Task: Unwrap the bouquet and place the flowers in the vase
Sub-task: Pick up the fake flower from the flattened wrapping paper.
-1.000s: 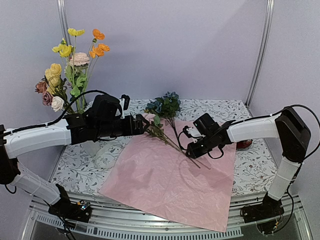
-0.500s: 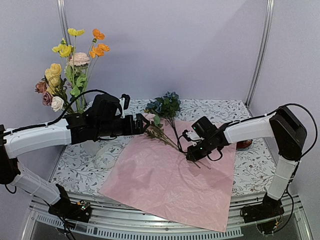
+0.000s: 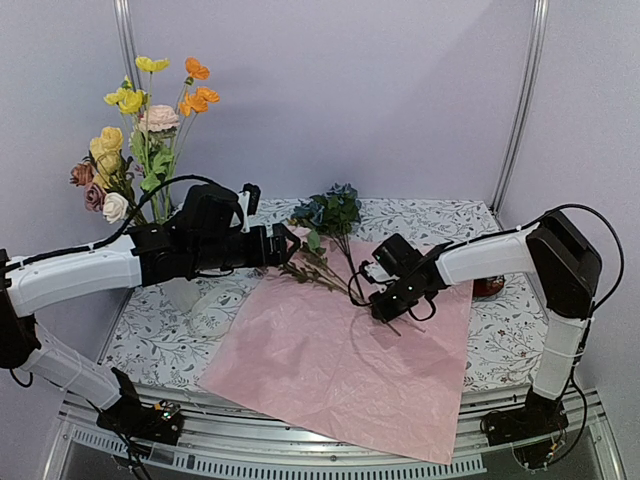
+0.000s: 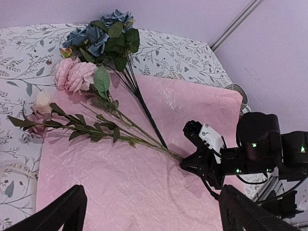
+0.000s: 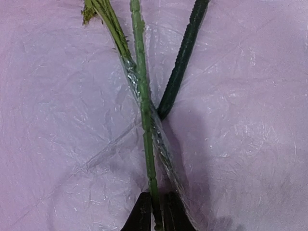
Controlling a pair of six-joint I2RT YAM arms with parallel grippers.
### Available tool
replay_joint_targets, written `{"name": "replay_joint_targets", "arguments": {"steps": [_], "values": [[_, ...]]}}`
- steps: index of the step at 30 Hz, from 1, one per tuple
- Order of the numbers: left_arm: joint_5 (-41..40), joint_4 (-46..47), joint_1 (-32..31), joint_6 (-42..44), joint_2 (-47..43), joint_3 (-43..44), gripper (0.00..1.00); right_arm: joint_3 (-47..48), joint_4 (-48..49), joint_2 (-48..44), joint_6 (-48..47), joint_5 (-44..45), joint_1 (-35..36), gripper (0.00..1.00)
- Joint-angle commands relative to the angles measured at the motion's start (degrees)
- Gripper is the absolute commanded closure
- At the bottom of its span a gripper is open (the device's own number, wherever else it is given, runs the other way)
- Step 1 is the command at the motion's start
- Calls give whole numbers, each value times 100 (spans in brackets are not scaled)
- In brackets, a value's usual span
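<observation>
The bouquet lies unwrapped: the pink wrapping paper (image 3: 340,360) is spread flat, with flowers (image 3: 328,213) across its far corner. The left wrist view shows blue roses (image 4: 103,33), pink roses (image 4: 74,74) and long stems running down to my right gripper (image 4: 185,162). That right gripper (image 5: 155,214) is still part open around the end of one light green stem (image 5: 143,96), low on the paper. A dark stem (image 5: 185,53) lies beside it. My left gripper (image 3: 290,245) hovers open above the blooms, holding nothing. The white vase (image 3: 183,293) stands far left, mostly hidden behind my left arm, with several flowers (image 3: 140,120) in it.
A red saucer (image 3: 488,290) shows at the right behind my right forearm. The tablecloth (image 3: 150,340) has a leaf print. Metal frame posts (image 3: 520,100) rise at the back corners. The paper (image 4: 120,183) overhangs the table's near edge.
My right gripper has lowered to the stem ends and closed further around a green stem. The left arm has barely moved.
</observation>
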Motion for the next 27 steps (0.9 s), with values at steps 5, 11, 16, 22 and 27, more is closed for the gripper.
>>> {"name": "replay_joint_targets", "arguments": {"steps": [5, 11, 16, 22, 27], "values": [[-27, -74, 56, 81, -19, 114, 2, 348, -455, 375, -145, 669, 171, 85], [-48, -78, 68, 68, -76, 57, 2, 486, -497, 622, -179, 646, 178, 82], [-83, -85, 65, 60, -153, -20, 2, 683, -480, 809, -195, 620, 178, 82], [-91, -76, 72, 55, -193, -43, 2, 648, -348, 548, -134, 606, 179, 95], [-48, -76, 76, 51, -214, -50, 2, 407, 120, -103, -5, 320, 178, 96]]}}
